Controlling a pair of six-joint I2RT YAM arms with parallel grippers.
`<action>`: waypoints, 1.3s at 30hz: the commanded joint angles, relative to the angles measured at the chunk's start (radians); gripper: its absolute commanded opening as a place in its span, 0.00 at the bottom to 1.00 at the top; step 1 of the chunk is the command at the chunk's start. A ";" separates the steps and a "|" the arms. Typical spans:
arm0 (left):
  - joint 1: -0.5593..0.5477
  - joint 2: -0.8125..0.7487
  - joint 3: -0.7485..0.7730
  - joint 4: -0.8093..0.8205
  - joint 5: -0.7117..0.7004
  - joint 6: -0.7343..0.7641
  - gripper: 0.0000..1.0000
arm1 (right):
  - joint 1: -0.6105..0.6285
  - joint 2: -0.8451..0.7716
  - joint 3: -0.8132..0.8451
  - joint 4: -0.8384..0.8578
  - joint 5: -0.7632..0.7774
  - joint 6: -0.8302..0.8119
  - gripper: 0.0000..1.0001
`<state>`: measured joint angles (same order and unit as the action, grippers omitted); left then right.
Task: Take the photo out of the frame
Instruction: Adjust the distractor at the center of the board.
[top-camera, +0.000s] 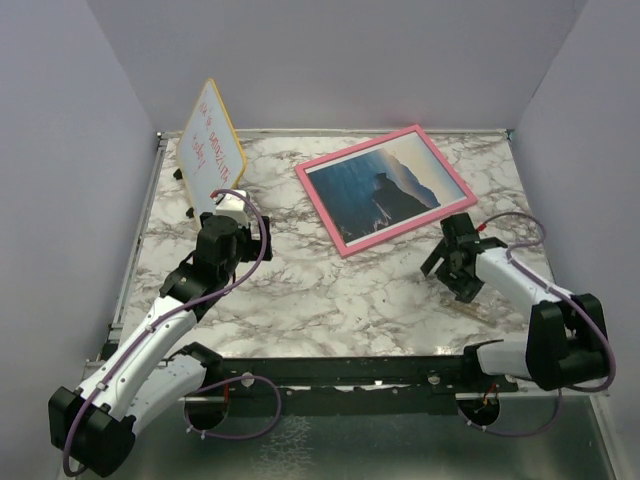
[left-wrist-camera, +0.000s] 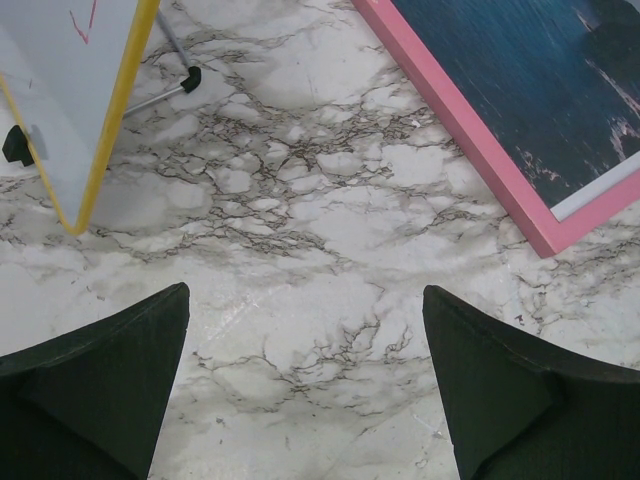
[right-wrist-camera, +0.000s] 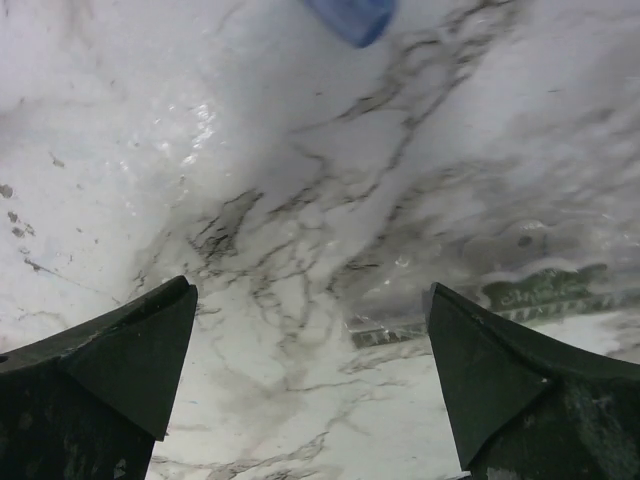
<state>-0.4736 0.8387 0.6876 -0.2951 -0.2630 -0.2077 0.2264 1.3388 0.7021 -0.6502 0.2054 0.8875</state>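
The frame (top-camera: 410, 226), a thin pink rectangle, lies flat and face up at the back right of the marble table (top-camera: 330, 290). Inside it sits the photo (top-camera: 385, 190), a dark headland over blue sea. In the left wrist view the frame (left-wrist-camera: 470, 140) and photo (left-wrist-camera: 530, 70) fill the upper right corner. My left gripper (top-camera: 231, 202) (left-wrist-camera: 305, 292) is open over bare marble, left of the frame's near corner. My right gripper (top-camera: 450, 282) (right-wrist-camera: 312, 288) is open too, low over the marble just in front of the frame's right end, with nothing between its fingers.
A yellow-edged whiteboard (top-camera: 212, 140) (left-wrist-camera: 60, 90) with red writing stands tilted at the back left, on thin legs (left-wrist-camera: 165, 90), close to my left gripper. A blurred blue shape (right-wrist-camera: 350, 15) shows at the top of the right wrist view. Grey walls enclose the table.
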 joint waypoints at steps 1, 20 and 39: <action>-0.003 -0.003 -0.007 -0.001 -0.025 0.007 0.99 | -0.086 -0.140 -0.020 -0.109 0.118 0.019 1.00; -0.003 0.000 -0.010 0.005 -0.007 0.005 0.99 | -0.082 -0.313 -0.151 -0.033 -0.245 -0.050 1.00; -0.003 -0.015 -0.015 0.004 -0.023 0.006 0.99 | -0.465 0.014 -0.015 0.159 -0.104 -0.170 1.00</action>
<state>-0.4736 0.8387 0.6876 -0.2951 -0.2630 -0.2077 -0.1352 1.3163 0.6868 -0.6018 0.1200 0.8082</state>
